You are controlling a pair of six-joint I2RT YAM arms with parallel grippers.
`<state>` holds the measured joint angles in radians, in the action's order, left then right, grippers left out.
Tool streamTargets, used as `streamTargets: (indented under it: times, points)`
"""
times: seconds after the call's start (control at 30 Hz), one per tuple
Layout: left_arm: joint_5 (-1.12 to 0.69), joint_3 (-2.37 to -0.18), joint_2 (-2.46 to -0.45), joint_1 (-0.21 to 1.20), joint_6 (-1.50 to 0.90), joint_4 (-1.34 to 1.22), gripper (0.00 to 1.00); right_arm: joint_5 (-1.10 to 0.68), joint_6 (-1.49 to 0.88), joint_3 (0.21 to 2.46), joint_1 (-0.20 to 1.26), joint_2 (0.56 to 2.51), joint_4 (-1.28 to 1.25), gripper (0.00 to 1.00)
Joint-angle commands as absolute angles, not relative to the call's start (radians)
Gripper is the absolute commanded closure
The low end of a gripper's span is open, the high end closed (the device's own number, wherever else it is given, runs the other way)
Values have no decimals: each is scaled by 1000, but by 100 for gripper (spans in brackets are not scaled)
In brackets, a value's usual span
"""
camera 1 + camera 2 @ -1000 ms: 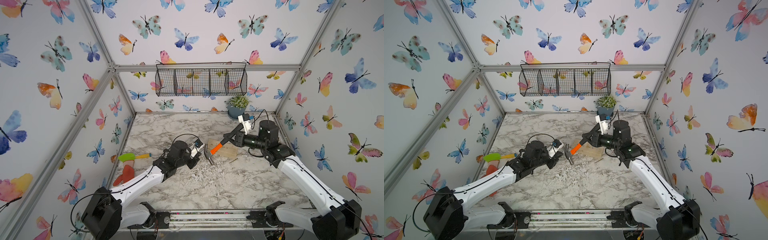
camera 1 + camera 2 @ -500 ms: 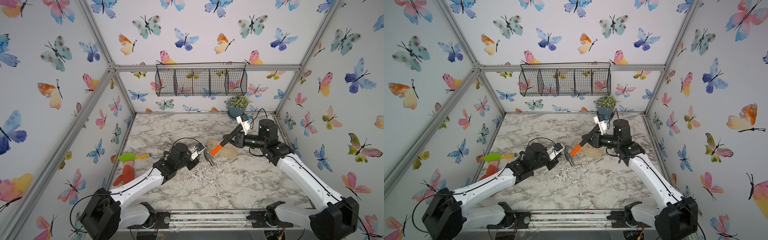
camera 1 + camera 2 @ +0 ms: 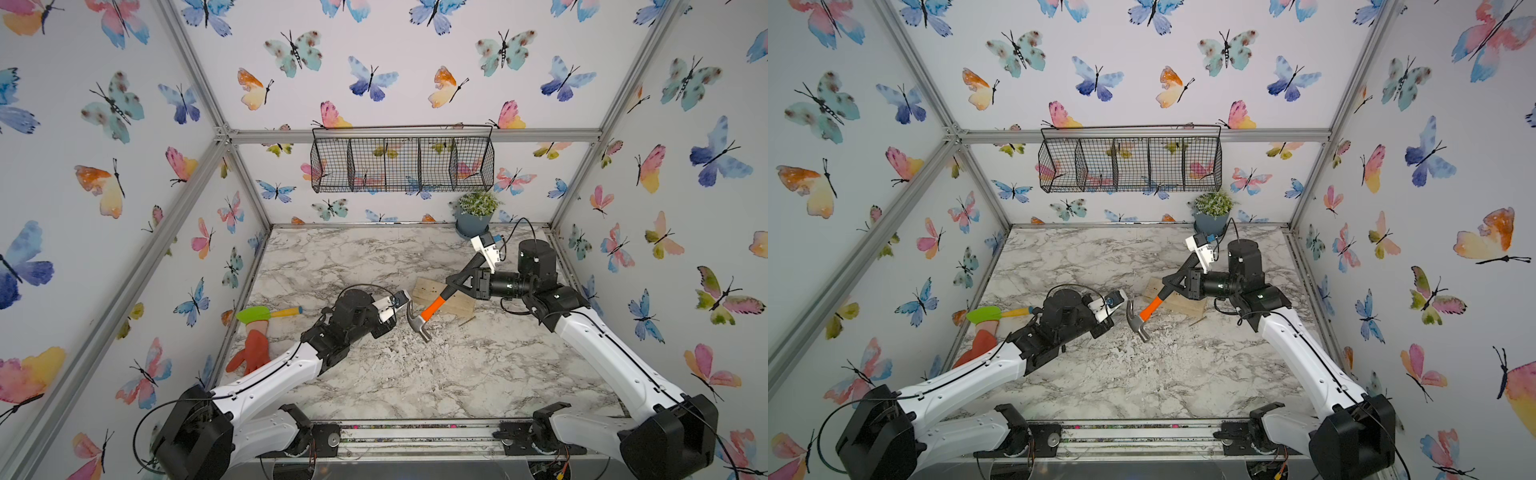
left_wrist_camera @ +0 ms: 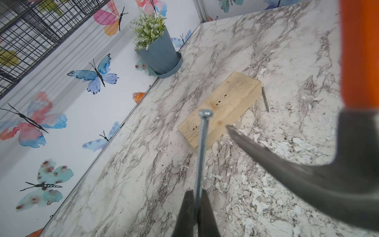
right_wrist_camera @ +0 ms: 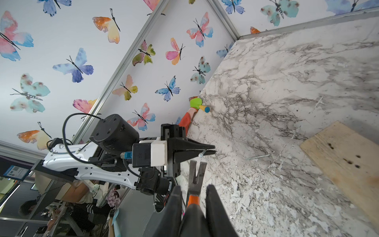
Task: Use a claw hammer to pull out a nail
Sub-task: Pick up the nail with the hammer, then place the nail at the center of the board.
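While my left hand (image 4: 196, 191) pinches the nail (image 4: 202, 147): jaws closed on the shank, head toward the wooden block (image 4: 225, 106), clear of it.
Right hand (image 5: 193, 187): clamped on the black handle of the claw hammer (image 3: 432, 307); its head is held well above the bench (image 3: 415, 374), just near-left of the block, claw toward my left hand.
Step, as I judge it: nail is out, so I'd back the fork off slowly without knocking the pinch.
Left wrist view: shows the grip on the shank; the claw is only a side-on blade.
Right wrist view: shows the fork's slot, with the nail head just past its tips, seemingly apart.
Top views: show the whole hammer, but the nail is too small to make out.
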<state>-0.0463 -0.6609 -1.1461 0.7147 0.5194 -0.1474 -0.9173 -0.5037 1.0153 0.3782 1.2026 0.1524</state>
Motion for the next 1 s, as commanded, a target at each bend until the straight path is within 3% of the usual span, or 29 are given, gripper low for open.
streamTargets:
  times: [0.0,0.17,0.3,0.53,0.67,0.97]
  points:
    - [-41,-686,-1172,709,503,-173,100,-1003,-514,990,375,1193,107,97]
    - [1,-762,-1257,671,392,-115,100,-889,-506,973,373,1152,134,97]
    - [-3,-809,-1321,658,218,-10,100,-687,-436,1016,367,1114,255,97]
    - [-122,-856,-1438,658,-35,175,100,-456,-396,1043,344,1048,320,97]
    - [-180,-910,-1542,658,-106,281,99,-422,-377,1044,342,1038,333,97]
    - [-109,-976,-1708,652,-166,369,91,-423,-385,1016,343,1042,307,97]
